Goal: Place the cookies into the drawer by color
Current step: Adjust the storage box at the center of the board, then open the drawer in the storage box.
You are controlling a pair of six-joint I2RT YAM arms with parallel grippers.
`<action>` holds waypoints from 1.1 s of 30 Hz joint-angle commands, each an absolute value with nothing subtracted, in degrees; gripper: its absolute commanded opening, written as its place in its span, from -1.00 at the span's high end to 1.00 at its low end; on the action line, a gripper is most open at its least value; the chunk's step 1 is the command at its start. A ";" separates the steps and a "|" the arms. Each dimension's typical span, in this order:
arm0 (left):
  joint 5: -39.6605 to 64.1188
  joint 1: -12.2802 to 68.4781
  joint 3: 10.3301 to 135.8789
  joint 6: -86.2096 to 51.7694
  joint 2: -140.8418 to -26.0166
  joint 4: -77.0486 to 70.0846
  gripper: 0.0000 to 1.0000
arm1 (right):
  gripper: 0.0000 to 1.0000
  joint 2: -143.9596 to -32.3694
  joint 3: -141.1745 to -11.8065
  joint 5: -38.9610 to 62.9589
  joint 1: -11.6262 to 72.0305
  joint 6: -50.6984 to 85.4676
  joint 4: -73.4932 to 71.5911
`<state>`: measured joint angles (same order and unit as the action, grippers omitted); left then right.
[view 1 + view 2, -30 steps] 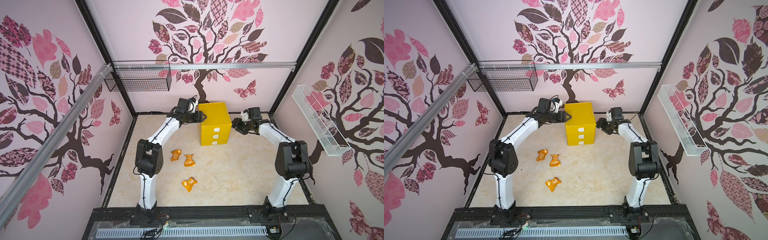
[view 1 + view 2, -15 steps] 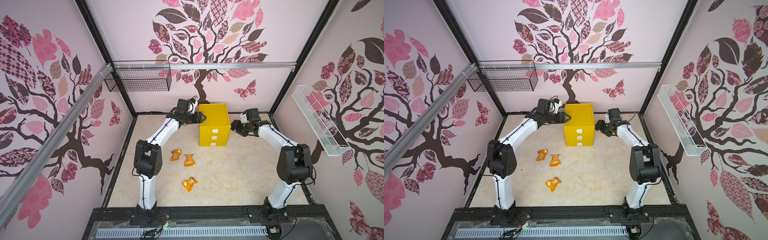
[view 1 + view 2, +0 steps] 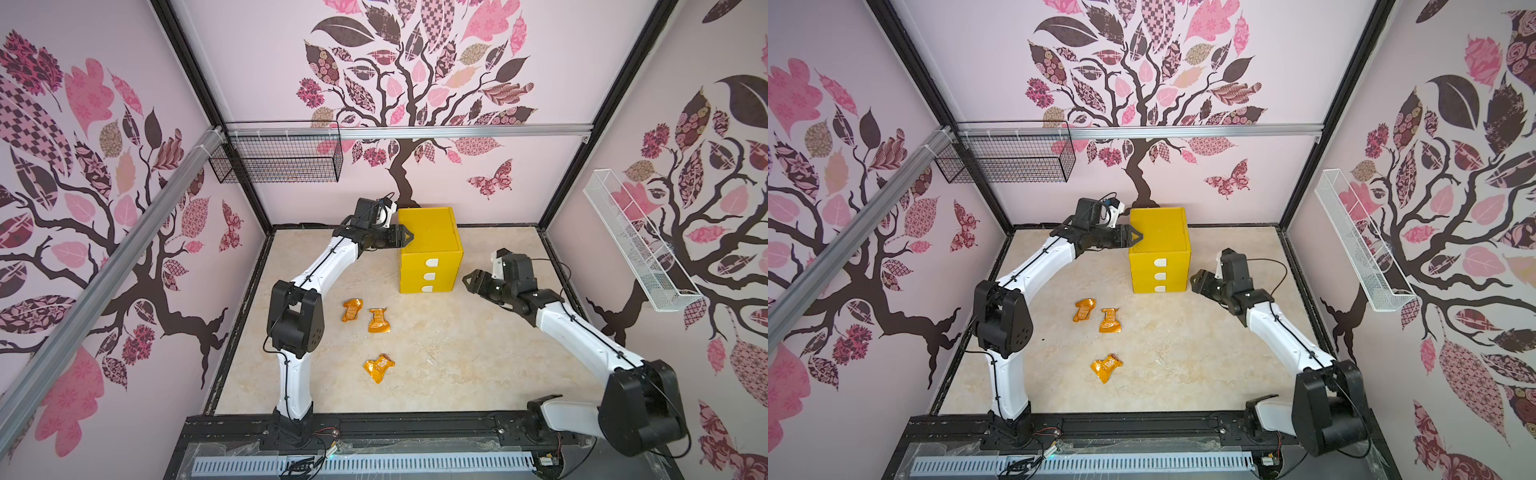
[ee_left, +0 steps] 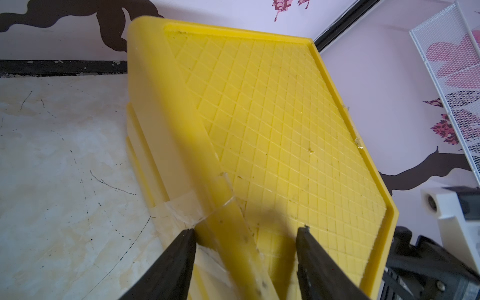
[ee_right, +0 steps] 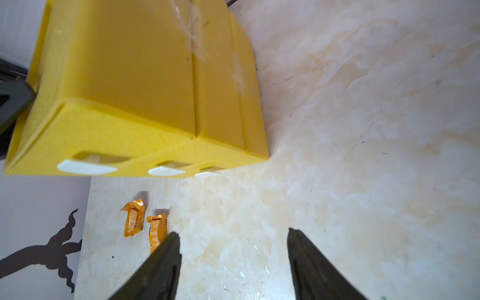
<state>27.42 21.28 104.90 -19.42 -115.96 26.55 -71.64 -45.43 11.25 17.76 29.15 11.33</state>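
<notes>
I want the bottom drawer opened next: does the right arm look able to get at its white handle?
Probably yes: the right pincer stands open and empty beside the drawer chest, with only bare floor before the bottom handle.

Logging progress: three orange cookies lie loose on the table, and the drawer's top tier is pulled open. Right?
No. The drawer has all three tiers shut, seen in both top views. Three orange cookies do lie loose on the table.
</notes>
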 commanded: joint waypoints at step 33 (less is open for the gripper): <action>28.82 22.99 103.42 -17.78 -116.88 33.56 -0.30 | -0.28 -125.95 -35.97 -16.58 36.22 78.80 -81.12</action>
<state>27.44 21.28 104.90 -19.42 -115.96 26.59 -122.96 -34.72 -13.08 35.83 75.31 -80.36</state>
